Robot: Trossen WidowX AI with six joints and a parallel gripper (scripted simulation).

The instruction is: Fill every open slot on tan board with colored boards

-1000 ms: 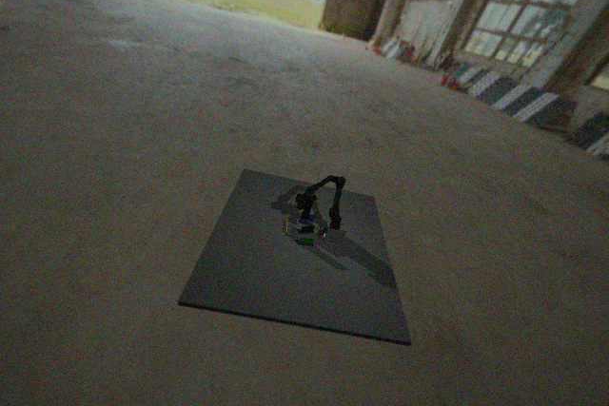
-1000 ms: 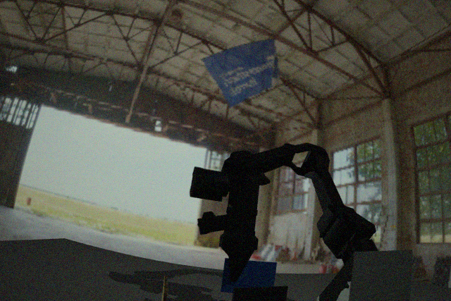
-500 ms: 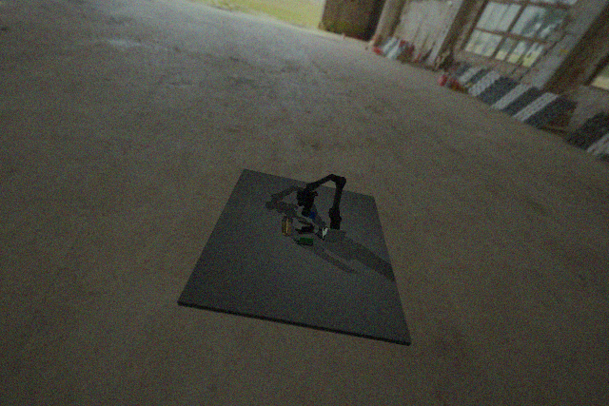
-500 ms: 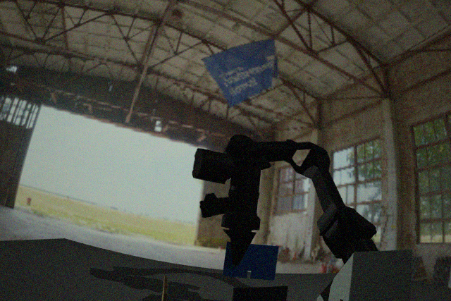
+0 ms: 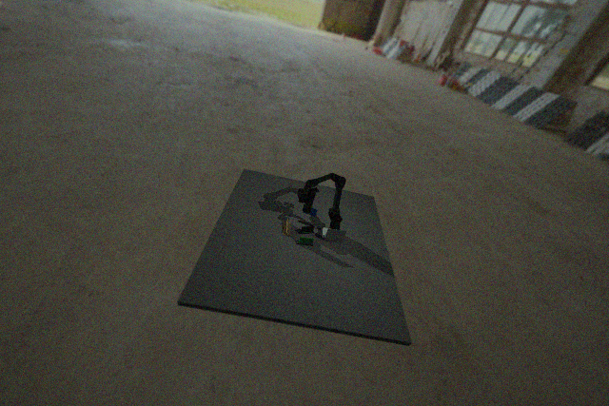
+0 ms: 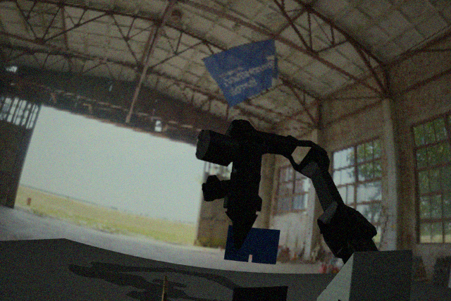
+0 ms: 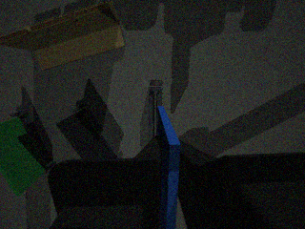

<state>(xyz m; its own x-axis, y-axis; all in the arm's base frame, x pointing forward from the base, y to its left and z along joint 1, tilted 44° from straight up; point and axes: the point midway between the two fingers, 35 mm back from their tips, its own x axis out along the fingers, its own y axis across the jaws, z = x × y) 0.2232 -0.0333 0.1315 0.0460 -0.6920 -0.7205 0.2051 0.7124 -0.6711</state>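
Noting edges first: dark slab (image 5: 295, 288) (image 6: 32, 261) lies on the floor (image 5: 123, 195), its near edge well apart from the parts, which sit toward the far half. Between that edge and green board (image 5: 305, 241) (image 7: 19, 157) there is a broad stretch for moving. Blue board (image 5: 313, 212) (image 6: 266, 244) (image 7: 171, 191) is raised over the slab; in the exterior view its lower edge, with the notch facing down, is seen against the floor behind. Pale block (image 5: 334, 233) (image 6: 380, 277) sits near the foot of the arm.

Holders: narrow slotted piece (image 7: 154, 110) shows just ahead of the blue board in the wrist view, probably a holder; nothing made out in its groove. Dark shapes lie between it and the green board, too dim to sort part from shadow. Green board is beside one of them; whether seated in a holder, cannot tell. Tan board (image 5: 286, 227) (image 6: 164, 288) (image 7: 78, 54) stands apart from both colored boards; slot count unreadable.

Pose: arm (image 5: 339, 197) (image 6: 320, 177) rises, bends high and reaches over, wrist dropping vertically. Gripper (image 5: 308, 210) (image 6: 239, 247) (image 7: 163, 140) points down, fingers nearly together, clamped on the blue board, which is upright and off the tan board
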